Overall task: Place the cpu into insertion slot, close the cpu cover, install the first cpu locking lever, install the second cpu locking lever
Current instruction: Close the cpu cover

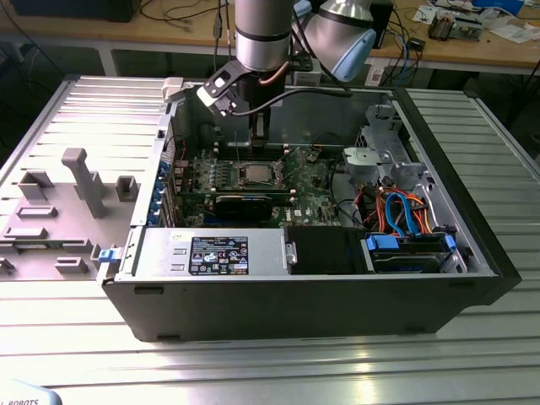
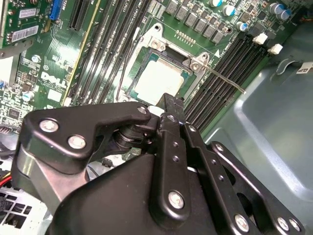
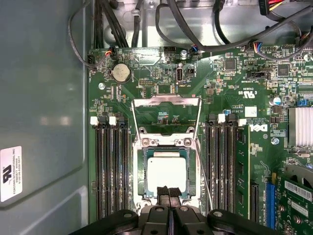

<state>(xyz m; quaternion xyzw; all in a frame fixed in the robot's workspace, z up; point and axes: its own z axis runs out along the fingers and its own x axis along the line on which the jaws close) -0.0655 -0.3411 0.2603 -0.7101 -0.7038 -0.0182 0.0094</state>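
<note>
From the exterior view's left, grey blocks (image 1: 84, 181) are lying on the table, well apart from the socket (image 3: 141, 164) and outside the open computer case (image 1: 321, 291). I am hovering my gripper (image 3: 169, 192) over the socket's near edge, fingers pressed together with nothing between them. The chip (image 3: 166, 172) is sitting flat inside the socket, and the cover (image 3: 166, 101) is standing open on the socket's far side from my fingers. To the exterior view's right of the socket, orange and blue cables (image 1: 403, 211) are bunching together.
</note>
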